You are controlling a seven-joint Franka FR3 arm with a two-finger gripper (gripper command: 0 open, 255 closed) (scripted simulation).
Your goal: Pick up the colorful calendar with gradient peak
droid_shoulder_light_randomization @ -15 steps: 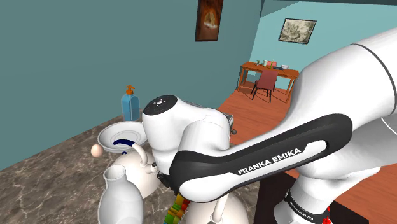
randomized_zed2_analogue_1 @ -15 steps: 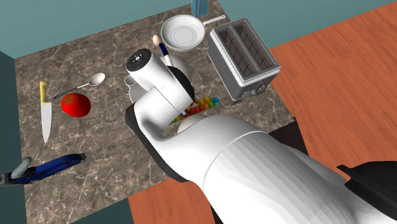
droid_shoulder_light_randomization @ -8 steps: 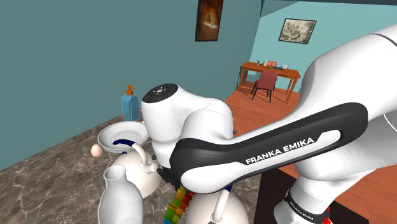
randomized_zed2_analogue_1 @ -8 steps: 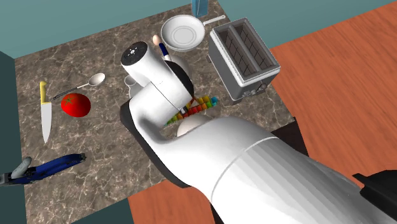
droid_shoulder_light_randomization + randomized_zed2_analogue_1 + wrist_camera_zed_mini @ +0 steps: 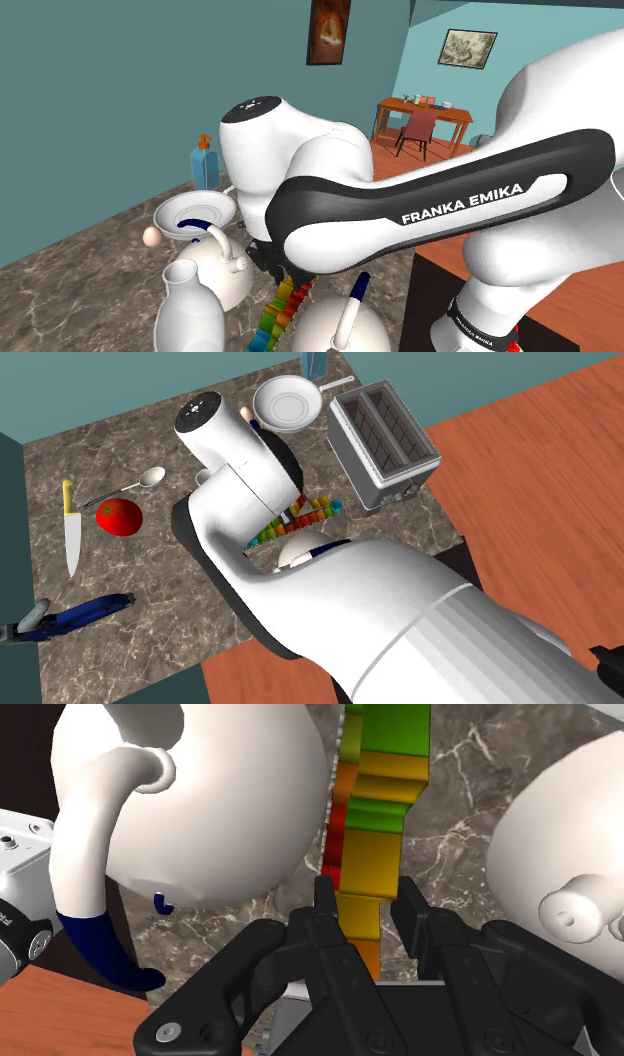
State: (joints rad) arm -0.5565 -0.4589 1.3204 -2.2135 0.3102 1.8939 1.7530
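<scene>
In the shoulder view the calendar (image 5: 280, 312) slants under my wrist, a stepped strip of rainbow blocks beside a white teapot (image 5: 225, 275).

In the second exterior view it runs red through yellow and green to blue, above the marble worktop (image 5: 150, 582) near the toaster (image 5: 385, 442).

In the wrist view my claw (image 5: 366, 909) is closed on the calendar's yellow-orange middle, one finger on each side. A second white pot (image 5: 560, 854) sits close by. I judge the lift is in hand. Next I need a straight rise, clear of both pots.
</scene>
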